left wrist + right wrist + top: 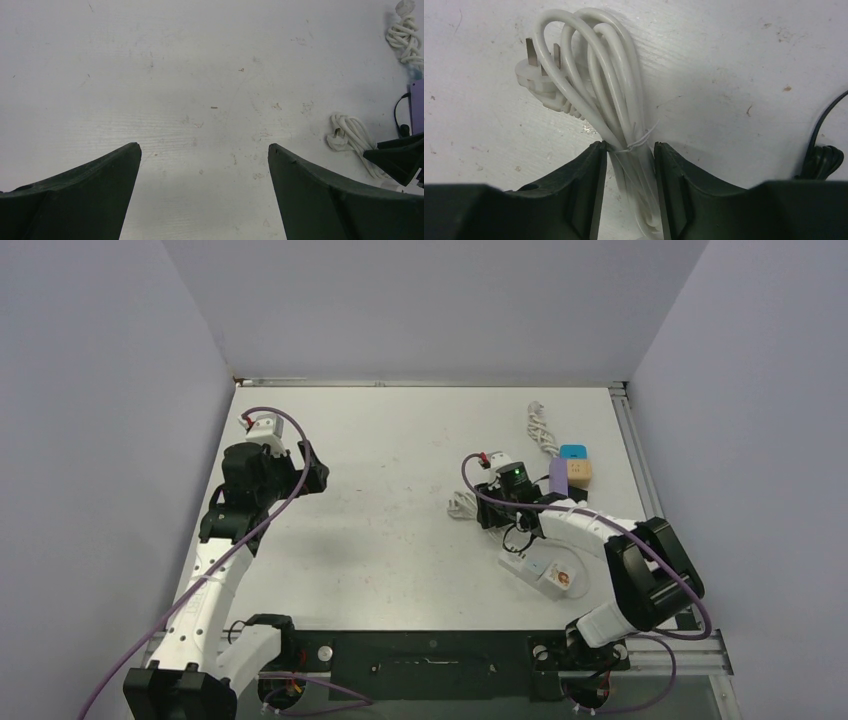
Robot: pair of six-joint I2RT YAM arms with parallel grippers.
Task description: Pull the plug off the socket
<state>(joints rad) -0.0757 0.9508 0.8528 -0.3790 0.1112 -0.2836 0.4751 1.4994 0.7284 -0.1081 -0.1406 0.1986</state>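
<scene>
A bundled white cable (609,85), tied with thin wire, lies on the table. Its white plug (536,80) lies free with bare prongs pointing away, in no socket. My right gripper (628,150) is shut on the bundle at the tie, one finger on each side. From above the right gripper (492,508) sits over the cable (462,505), with the white power strip (545,570) nearer the bases. My left gripper (204,150) is open and empty above bare table, far left in the top view (300,475). The cable also shows in the left wrist view (352,137).
A second coiled white cable (541,428) lies at the back right. Blue (573,452), tan (579,470) and purple (558,476) blocks sit beside it. A black cable (821,150) runs just right of my right gripper. Walls enclose the table on three sides.
</scene>
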